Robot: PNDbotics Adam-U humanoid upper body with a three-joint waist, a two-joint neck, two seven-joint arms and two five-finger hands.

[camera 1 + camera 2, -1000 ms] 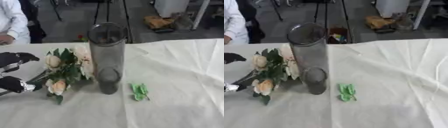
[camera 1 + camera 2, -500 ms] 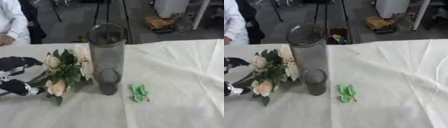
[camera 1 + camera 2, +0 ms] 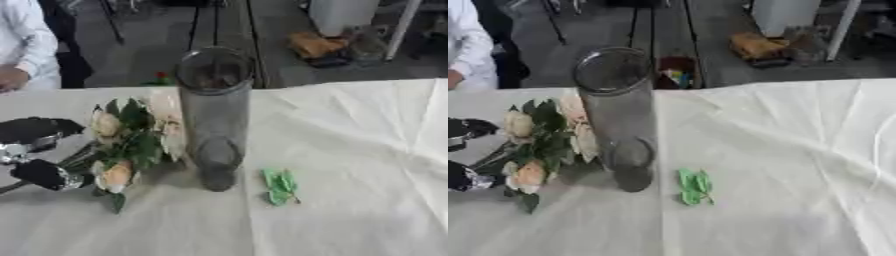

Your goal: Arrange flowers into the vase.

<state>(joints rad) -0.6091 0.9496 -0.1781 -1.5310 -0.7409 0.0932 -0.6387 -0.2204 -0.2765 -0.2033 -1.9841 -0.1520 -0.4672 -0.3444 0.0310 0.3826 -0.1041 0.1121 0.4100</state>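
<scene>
A white cloth-covered table [image 3: 367, 150] fills the near scene. At its middle stands a tall, clear, smoky glass cylinder vase [image 3: 215, 115], upright with its mouth open. Just left of it, blooms almost touching the glass, is a bunch of cream and peach roses with green leaves [image 3: 131, 140], its stems slanting down and left into the robot's black and silver left hand [image 3: 39, 152], whose fingers are open around them. The right hand is out of sight. A small green leaf sprig [image 3: 280, 186] lies right of the vase's base, out of the way.
</scene>
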